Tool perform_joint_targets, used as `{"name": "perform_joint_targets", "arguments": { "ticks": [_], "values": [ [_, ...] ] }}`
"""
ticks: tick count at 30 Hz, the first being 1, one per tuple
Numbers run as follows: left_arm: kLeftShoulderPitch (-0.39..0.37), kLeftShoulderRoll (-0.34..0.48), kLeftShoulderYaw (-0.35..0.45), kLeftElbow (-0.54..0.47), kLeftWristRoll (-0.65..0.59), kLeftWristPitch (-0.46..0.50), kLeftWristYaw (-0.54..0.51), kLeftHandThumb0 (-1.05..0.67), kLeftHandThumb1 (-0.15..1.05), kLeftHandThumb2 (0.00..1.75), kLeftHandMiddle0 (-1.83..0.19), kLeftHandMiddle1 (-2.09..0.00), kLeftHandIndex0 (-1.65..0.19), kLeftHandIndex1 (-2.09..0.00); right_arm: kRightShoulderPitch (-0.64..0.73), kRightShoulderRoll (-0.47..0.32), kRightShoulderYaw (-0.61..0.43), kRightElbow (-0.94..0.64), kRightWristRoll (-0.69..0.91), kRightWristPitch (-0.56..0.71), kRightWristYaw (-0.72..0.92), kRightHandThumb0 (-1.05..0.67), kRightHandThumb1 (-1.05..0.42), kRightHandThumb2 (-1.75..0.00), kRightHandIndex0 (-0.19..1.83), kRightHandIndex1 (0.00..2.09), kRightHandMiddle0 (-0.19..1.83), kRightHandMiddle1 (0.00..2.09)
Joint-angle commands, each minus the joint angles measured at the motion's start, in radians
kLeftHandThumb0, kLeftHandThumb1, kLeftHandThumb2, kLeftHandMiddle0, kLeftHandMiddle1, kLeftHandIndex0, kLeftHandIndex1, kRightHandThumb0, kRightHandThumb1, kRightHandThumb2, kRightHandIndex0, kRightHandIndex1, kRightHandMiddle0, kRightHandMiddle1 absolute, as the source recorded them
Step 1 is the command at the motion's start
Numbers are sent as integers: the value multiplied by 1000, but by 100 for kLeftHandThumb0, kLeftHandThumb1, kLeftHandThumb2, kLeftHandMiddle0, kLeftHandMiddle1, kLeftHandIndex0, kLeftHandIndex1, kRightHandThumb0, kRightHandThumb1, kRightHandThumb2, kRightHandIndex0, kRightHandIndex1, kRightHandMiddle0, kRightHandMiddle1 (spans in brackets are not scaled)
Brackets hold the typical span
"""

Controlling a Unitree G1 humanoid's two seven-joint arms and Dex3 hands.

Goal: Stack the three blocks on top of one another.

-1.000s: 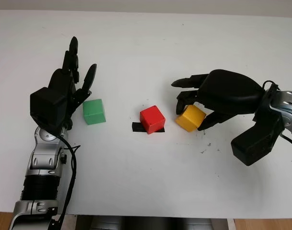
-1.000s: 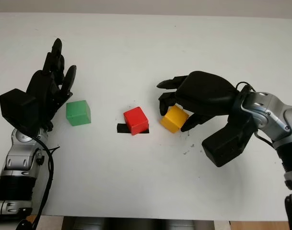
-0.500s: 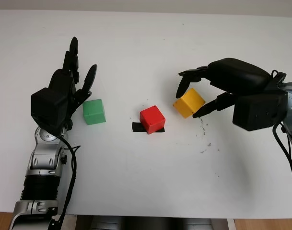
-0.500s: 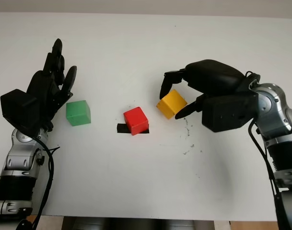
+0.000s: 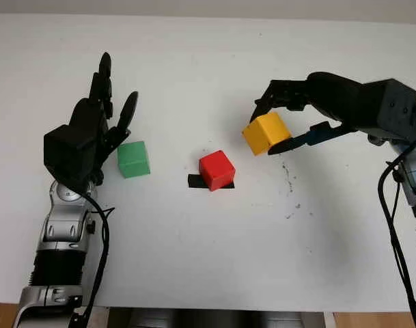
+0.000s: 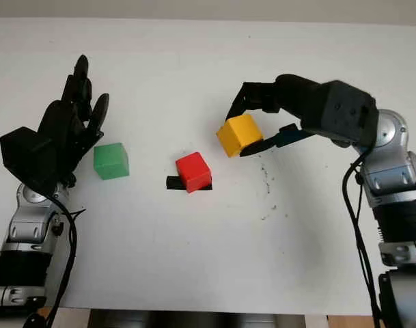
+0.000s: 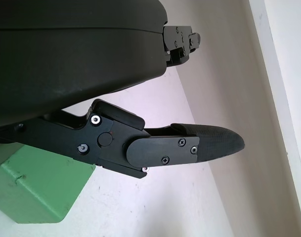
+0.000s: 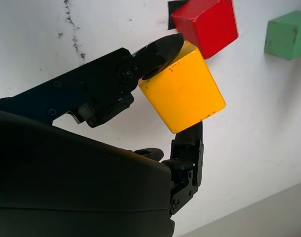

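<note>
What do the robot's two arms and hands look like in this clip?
Both hands, left hand and right hand, are glossy black shells with three jointed black fingers, small screws showing at the finger links. Each has a boxy black block at the wrist. The forearms are silver metal with black ribbed sections, and loose black cables run alongside them.

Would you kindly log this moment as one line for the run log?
right hand: holds yellow block above table | left hand: open beside green block | red block: on table, unstacked
</note>
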Motion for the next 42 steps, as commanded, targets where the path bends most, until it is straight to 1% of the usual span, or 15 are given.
{"name": "perform_joint_targets", "arguments": {
  "ticks": [1,5,9,11,15,20,25,30,35,42],
  "values": [
    [8,2,4,-11,2,-1,2,-80,105,46,16,-5,11,-5,-50,6,15,-48,-15,37,15,-35,-90,-5,35,4,33,159],
    [4,-2,4,1,6,-14,11,-84,105,47,16,-6,12,-5,-105,20,53,-67,-56,58,32,-35,-87,-4,40,7,40,154],
    [2,-9,9,6,-4,-24,15,-85,105,47,15,-6,11,-5,-145,43,78,-63,-66,66,63,-33,-86,-5,41,7,42,150],
    [3,-10,9,6,-5,-26,16,-85,105,48,15,-6,12,-5,-163,61,89,-48,-62,66,79,-33,-87,-5,39,6,40,153],
    [5,-10,8,6,-6,-34,16,-85,105,48,16,-5,13,-5,-178,91,102,-27,-67,69,87,-34,-89,-6,37,5,38,157],
    [16,-9,7,-19,-3,-12,20,-85,105,48,16,-5,13,-5,-180,126,119,8,-78,58,77,-35,-89,-6,36,4,36,161],
    [23,-8,5,-31,0,-3,21,-85,105,47,16,-5,13,-5,-165,145,116,31,-67,68,82,-39,-89,-5,39,6,36,161],
    [26,-5,4,-34,-1,-2,15,-85,105,47,17,-5,14,-5,-143,145,115,19,-66,109,81,-43,-88,-5,40,6,39,163],
    [22,-5,7,-27,-5,-4,11,-85,105,47,17,-5,14,-5,-118,130,115,-33,-74,171,86,-43,-89,-6,38,6,37,164],
    [15,-12,6,-24,0,-9,25,-84,105,47,16,-6,12,-6,-90,123,108,-68,-56,193,107,-42,-89,-5,39,6,35,166]
  ]
}}
